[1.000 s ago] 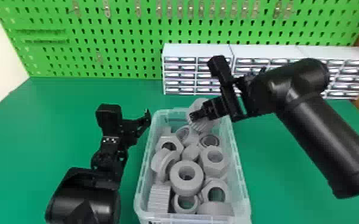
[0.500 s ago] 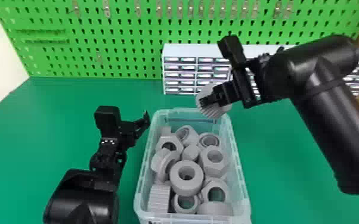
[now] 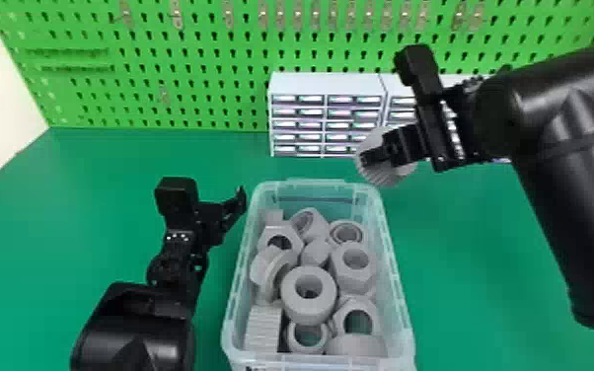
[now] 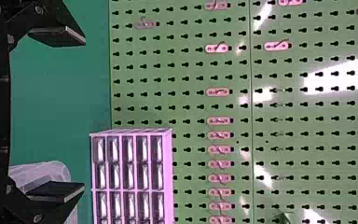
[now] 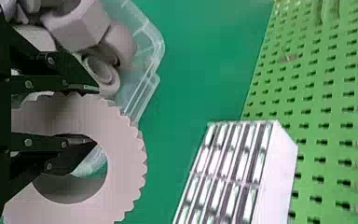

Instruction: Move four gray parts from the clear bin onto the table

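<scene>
1 clear bin [image 3: 407, 323], roughly 12 gray parts [image 3: 331, 296] inside: hex nuts, smooth rings, ribbed cylinder. 1 gray toothed ring [image 3: 392, 176] in right gripper [image 3: 379, 155], one finger in bore, one outside, by bin's far right corner. right arm bent, tip angled down-left. left gripper [image 3: 239, 199] wide, beside bin's left edge.

From where I stand, the bin [image 3: 402, 301] sits on the desk [image 3: 464, 281] with parts [image 3: 308, 312] heaped inside, the left pincer [image 3: 234, 204] by its left side, the gear [image 3: 386, 176] in the right pincer [image 3: 374, 157] near its far right corner, and drawers [image 3: 328, 84] behind, before the pegboard [image 3: 212, 89].
</scene>
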Motion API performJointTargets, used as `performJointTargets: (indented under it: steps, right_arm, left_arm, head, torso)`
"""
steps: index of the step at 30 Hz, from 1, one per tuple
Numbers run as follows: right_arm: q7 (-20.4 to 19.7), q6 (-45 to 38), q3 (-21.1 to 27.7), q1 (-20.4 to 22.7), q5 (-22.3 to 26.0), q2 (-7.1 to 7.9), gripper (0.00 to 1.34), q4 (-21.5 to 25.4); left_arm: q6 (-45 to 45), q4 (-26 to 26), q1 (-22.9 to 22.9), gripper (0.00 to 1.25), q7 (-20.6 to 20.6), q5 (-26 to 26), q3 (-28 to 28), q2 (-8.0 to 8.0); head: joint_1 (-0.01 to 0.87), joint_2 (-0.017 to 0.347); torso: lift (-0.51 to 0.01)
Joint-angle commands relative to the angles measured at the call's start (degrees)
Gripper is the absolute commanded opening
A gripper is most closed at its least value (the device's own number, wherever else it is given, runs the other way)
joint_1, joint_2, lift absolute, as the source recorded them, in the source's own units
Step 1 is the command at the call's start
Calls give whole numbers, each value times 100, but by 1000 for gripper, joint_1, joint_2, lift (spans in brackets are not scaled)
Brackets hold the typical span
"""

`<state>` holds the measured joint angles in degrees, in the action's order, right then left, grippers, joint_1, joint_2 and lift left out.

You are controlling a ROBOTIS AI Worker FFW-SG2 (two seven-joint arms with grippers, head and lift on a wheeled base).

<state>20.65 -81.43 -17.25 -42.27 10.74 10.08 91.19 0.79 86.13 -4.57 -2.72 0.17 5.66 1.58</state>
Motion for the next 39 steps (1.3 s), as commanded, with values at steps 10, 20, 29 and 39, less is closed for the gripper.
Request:
performJointTargets:
  steps: [10,20,29,39]
  right_arm:
    - [0,-435,670,369,-643,100,302,277]
    - [0,-479,908,597,-995,144,302,285]
    - [0,-330,1180,799,-1153,179,302,74]
    - [0,-93,1154,870,-1083,197,302,-655]
  left_arm:
    - [0,0,-9,1068,0,0,23,-9]
    - [0,0,-53,1068,-9,0,58,-9]
    - [0,-26,-70,1068,-62,0,119,-9]
    - [0,-44,-97,1068,-70,0,146,-9]
  head:
    - [693,72]
    - [693,72]
    - [693,72]
    - [693,72]
  torso:
    - [-52]
    - [-52]
    - [-52]
    - [-52]
